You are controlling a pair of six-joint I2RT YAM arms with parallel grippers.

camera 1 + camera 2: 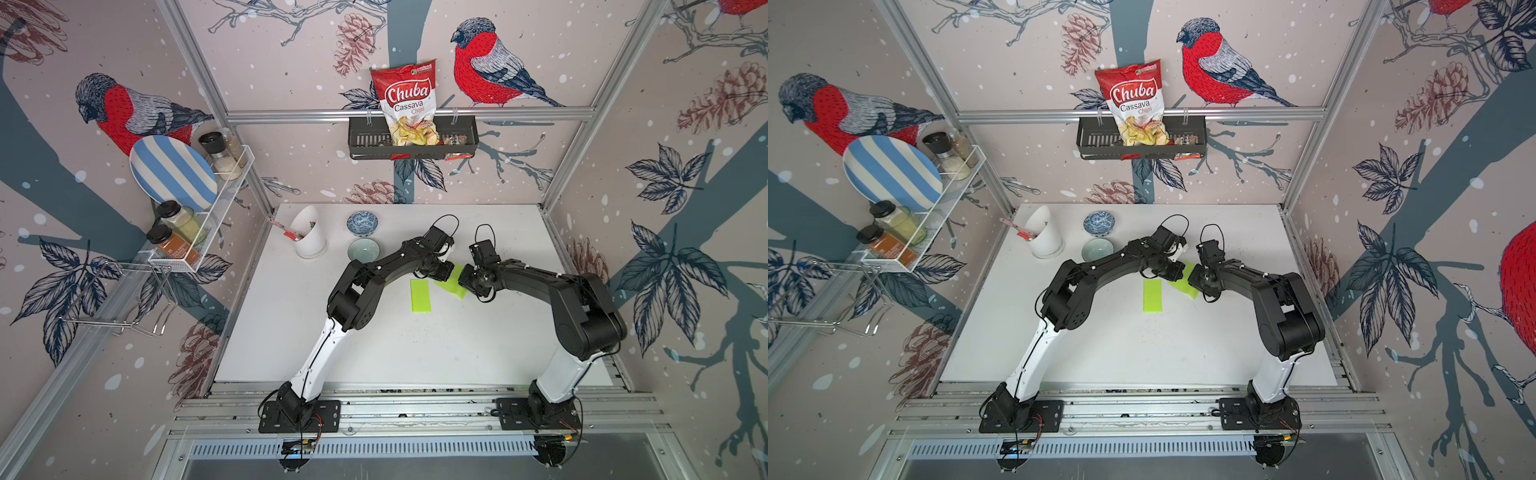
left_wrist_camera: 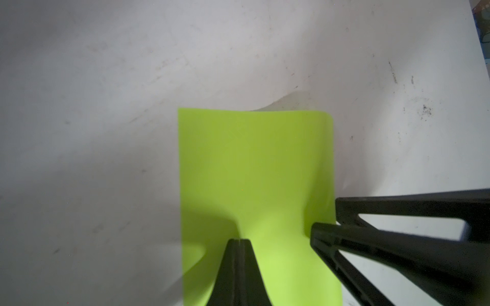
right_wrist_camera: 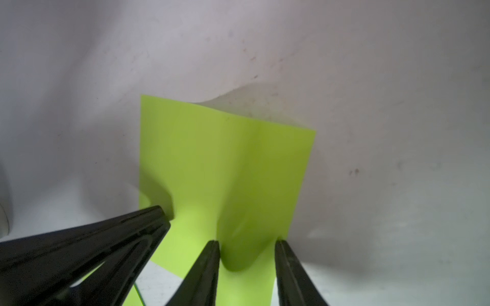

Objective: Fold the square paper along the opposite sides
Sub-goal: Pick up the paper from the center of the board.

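We are pressing our shut left gripper (image 2: 240,242) down on the green paper (image 2: 254,159), holding it against the table (image 1: 415,353). We are holding our right gripper (image 3: 246,245) half open, with a bump of paper between its fingers (image 3: 209,254). Farther back, a white cup (image 1: 309,239) is holding a pink stick (image 1: 286,230). A blue bowl (image 1: 363,221) and a pale bowl (image 1: 363,250) are sitting empty.

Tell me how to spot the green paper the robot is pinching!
Find the white table and look near its middle, where the left claw and right claw nearly meet. The tilted lime-green paper between them is pinched and buckled upward; the narrow green rectangle beside it lies flat, untouched.
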